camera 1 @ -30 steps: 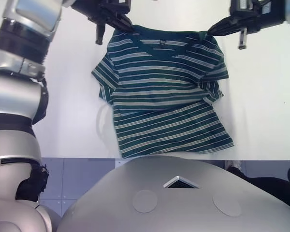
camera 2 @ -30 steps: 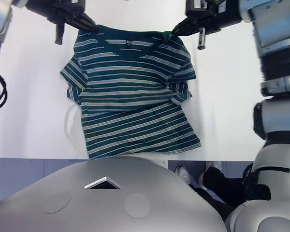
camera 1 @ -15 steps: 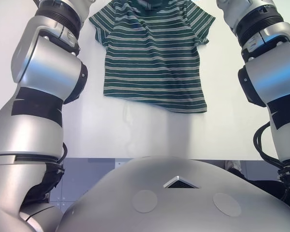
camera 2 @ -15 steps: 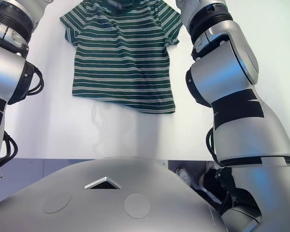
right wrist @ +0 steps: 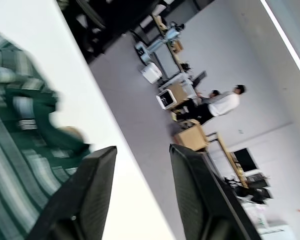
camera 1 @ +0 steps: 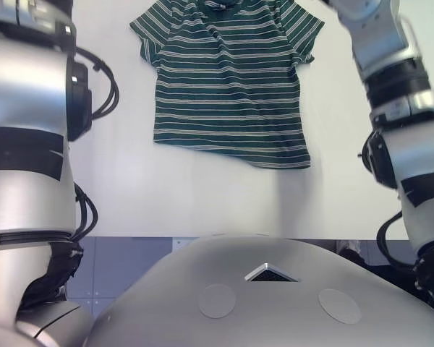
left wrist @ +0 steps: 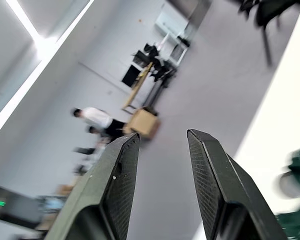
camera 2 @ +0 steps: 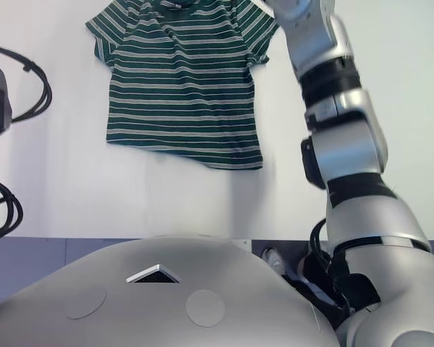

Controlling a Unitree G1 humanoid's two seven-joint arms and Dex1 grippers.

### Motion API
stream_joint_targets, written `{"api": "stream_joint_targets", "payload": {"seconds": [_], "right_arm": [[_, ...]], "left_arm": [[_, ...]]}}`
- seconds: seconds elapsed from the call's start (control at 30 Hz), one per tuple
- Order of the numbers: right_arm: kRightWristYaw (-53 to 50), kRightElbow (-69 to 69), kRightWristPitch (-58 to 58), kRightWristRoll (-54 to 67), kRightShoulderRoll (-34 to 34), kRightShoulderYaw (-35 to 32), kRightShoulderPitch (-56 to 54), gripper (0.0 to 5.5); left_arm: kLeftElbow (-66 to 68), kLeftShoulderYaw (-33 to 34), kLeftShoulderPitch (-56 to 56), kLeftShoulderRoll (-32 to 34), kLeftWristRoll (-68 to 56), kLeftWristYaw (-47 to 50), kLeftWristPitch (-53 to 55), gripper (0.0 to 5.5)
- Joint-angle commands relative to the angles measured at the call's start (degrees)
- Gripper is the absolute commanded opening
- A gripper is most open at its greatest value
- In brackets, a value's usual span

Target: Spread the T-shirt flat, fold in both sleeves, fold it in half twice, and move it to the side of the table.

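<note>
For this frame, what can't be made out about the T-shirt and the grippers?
Eye views: the T-shirt collar is cut off by the top edge.
Left wrist view: past the open left gripper, the shirt is a blur at the edge.
Right wrist view: beyond the open right gripper, the shirt is smeared, folds unreadable.

Left gripper [left wrist: 163, 136], dark fingers [left wrist: 117, 185] parted with nothing between, against grey floor; white table [left wrist: 285, 115] edge alongside, blurred green T-shirt [left wrist: 297, 220] at it; cardboard box [left wrist: 142, 122] near desks beyond.

Bright, even light from a ceiling strip [left wrist: 25, 20] leaves only faint shadow below the T-shirt [camera 1: 228, 79].
</note>
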Motion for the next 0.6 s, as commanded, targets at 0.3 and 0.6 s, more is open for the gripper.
{"api": "stream_joint_targets", "payload": {"seconds": [0.3,0.6], "right_arm": [[13.21,-54.65,-22.95,8.41,-26.55,-17.25,68.21,1.96],[17.28,-48.25,-38.80,12.32,-31.97,-26.61,78.48,1.98]], "left_arm": [[-71.82,4.16,88.63,29.59,-13.19,-23.52,-5.60,1.74],[-61.02,13.98,94.04,24.36,19.25,0.26,-29.84,1.94]]}}
